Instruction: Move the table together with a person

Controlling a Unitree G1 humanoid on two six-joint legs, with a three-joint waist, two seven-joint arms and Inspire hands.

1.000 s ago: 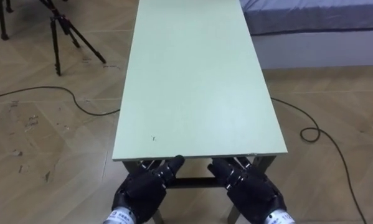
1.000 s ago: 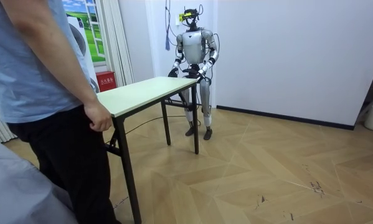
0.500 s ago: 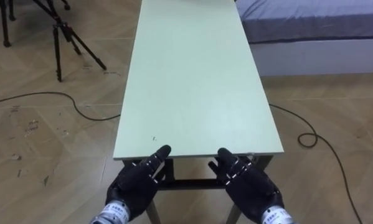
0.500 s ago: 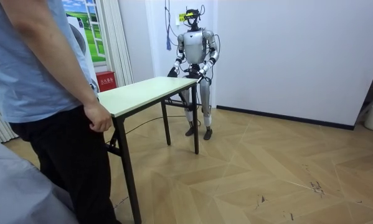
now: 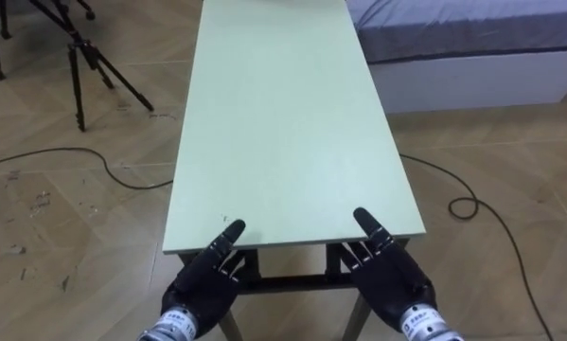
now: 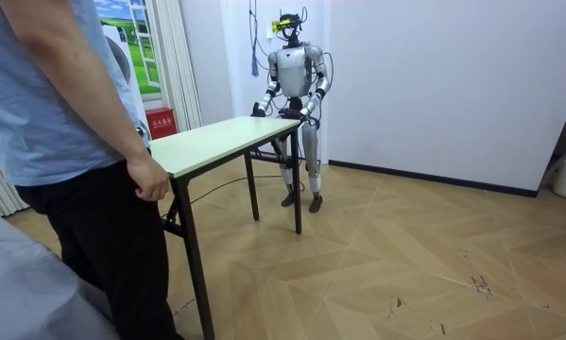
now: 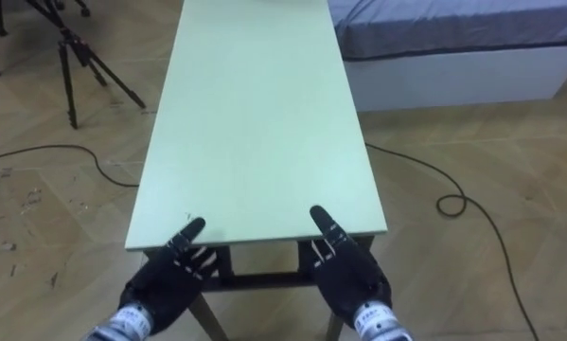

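Table (image 5: 292,114) stood between robot and person (image 6: 65,123), whose hand was at the far end. Left hand (image 5: 203,284) and right hand (image 5: 392,279) sat at the near edge, partly beneath it; grip could not be told. Best to lift level and match the partner's pace.

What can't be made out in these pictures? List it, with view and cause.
How the left hand and right hand hold the table: eye views, the tabletop's near edge covers what lies beneath.
The table's far end: eye views, cut off by the top edge.
Whether the person's hand grips the table: room view, the hand itself blocks the edge.
The tripod's top: left eye view, cut off.
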